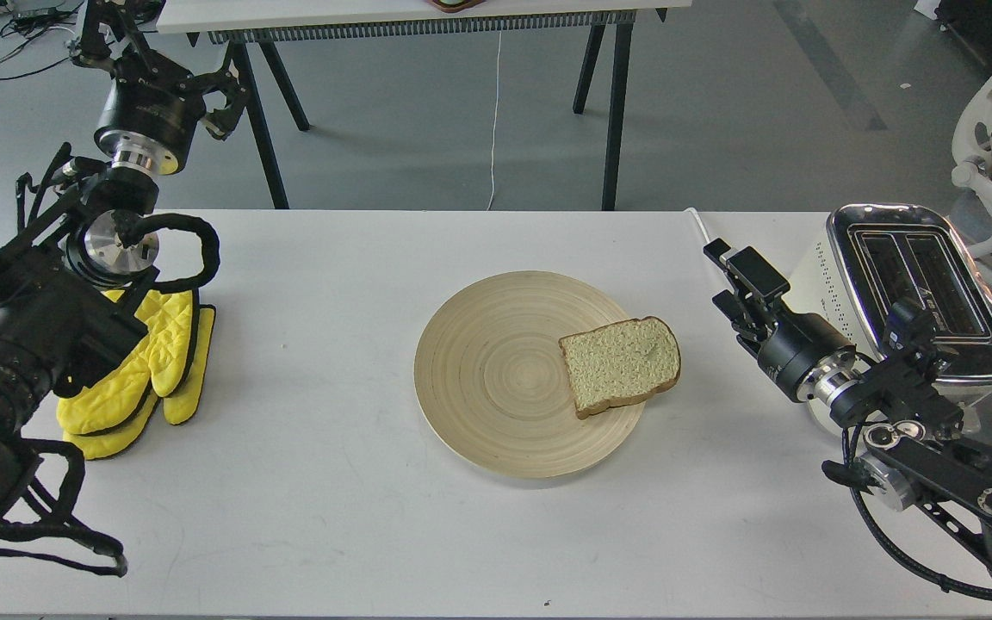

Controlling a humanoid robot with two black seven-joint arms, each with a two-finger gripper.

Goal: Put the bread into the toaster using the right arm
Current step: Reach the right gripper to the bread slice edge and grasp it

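Bread, a pale tan speckled slice with brown crust [621,365], lies flat on the right side of the round light wooden plate [496,379] mid-table, its edge overhanging the rim, so nothing of the task looks done yet: grasping, lifting and slotting all remain. The black right hand [733,280] hovers just right of the plate, apart from the slice, fingers spread and empty. Behind it the cream-white chrome-topped toaster [909,284] stands with both slots empty. The left hand [225,99] hangs high, open and empty. Toaster's front is hidden by the arm.
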